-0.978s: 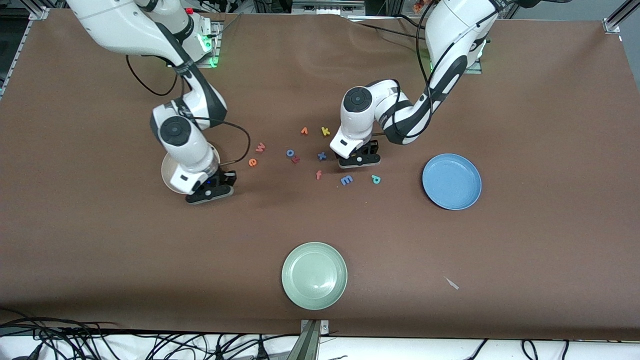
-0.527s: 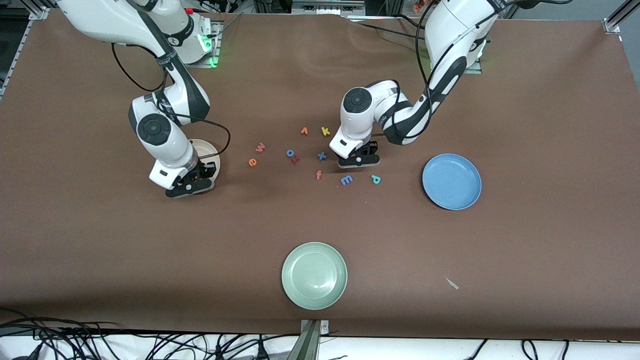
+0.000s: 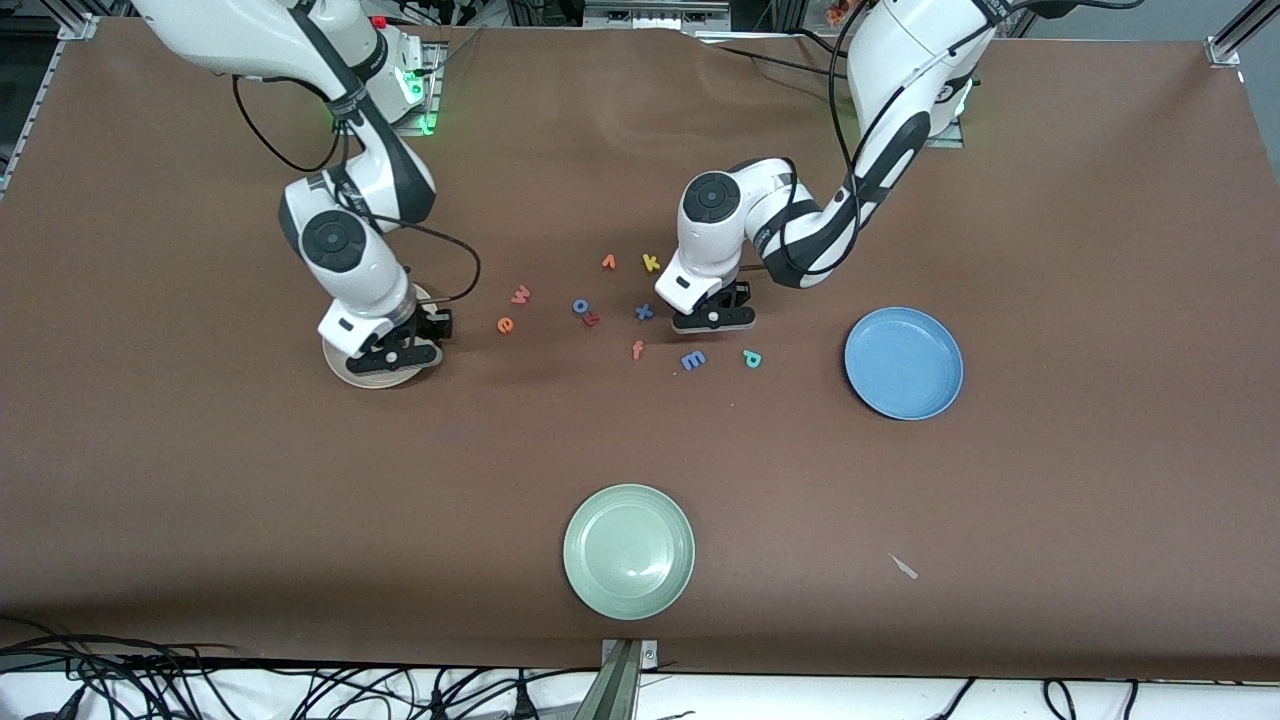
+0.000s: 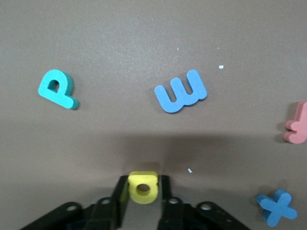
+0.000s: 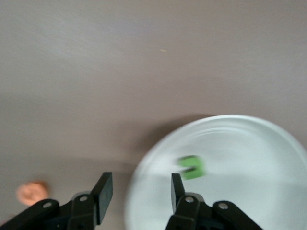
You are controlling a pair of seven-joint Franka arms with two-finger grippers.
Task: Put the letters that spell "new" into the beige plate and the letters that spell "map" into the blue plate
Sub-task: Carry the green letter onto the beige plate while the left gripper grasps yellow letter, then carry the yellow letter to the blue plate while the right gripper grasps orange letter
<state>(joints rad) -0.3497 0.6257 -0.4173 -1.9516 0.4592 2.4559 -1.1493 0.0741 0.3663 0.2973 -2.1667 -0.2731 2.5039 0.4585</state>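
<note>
**Yellow a gripped, green n lying loose in the beige plate**

The yellow a (image 4: 143,187) sits between the left gripper (image 3: 712,318)'s fingers, which are closed against its two sides, low at the table among the scattered letters. Beside it, nearer the front camera, lie the blue m (image 3: 693,359) and the teal p (image 3: 752,358), each with bare brown table (image 3: 1050,220) around it. The blue x (image 3: 644,312) lies just beside the gripper toward the right arm's end, the tightest spot here; the salmon f (image 3: 637,349) is near the m. The blue plate (image 3: 903,362) is empty, toward the left arm's end, with open cloth between it and the p.

The beige plate (image 3: 372,378) lies at the right arm's end, mostly under the right gripper (image 3: 398,352). Its fingers stand apart with nothing between them, and the green n (image 5: 192,167) lies loose inside the plate. The orange e (image 3: 506,324) and the pinkish-red w (image 3: 520,294) wait on the table between that plate and the letter cluster, apart from each other.

A second ago the right gripper was past the plate's edge on the front camera's side; it has since moved over the plate and opened. The left gripper has kept its place while its fingers narrowed.
</note>
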